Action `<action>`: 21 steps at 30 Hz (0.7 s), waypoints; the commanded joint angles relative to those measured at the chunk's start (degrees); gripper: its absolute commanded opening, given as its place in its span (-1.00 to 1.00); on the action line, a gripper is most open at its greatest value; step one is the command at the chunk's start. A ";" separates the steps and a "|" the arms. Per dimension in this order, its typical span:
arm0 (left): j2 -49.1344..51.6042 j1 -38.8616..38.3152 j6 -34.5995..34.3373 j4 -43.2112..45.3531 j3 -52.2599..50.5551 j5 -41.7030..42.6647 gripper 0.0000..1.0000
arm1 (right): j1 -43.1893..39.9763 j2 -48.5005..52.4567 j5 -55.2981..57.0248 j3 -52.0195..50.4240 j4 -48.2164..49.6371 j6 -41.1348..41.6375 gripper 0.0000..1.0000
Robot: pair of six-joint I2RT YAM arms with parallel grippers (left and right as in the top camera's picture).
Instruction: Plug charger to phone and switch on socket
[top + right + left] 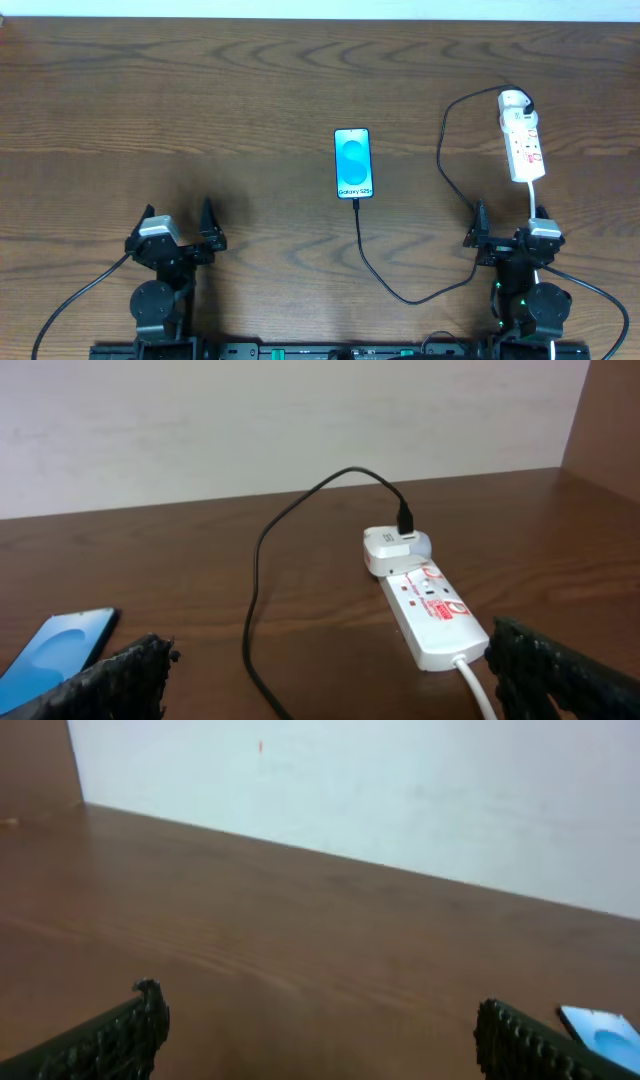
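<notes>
The phone (354, 163) screen reads what looks like "Galaxy S25+".

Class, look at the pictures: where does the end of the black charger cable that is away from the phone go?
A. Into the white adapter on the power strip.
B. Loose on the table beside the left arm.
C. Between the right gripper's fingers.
A: the right wrist view shows the black charger cable arching over and down into the white adapter seated on the power strip.
</notes>
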 commanded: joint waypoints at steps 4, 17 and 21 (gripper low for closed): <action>-0.31 0.28 4.63 -2.73 -0.76 0.13 0.99 | -0.55 -0.22 0.31 -0.09 -0.26 -0.66 0.98; -0.31 0.28 6.45 -2.86 -0.76 0.20 0.99 | -0.55 -0.22 0.31 -0.09 -0.26 -0.66 0.98; -0.31 0.28 6.34 -2.80 -0.76 0.20 0.99 | -0.55 -0.22 0.31 -0.09 -0.26 -0.66 0.99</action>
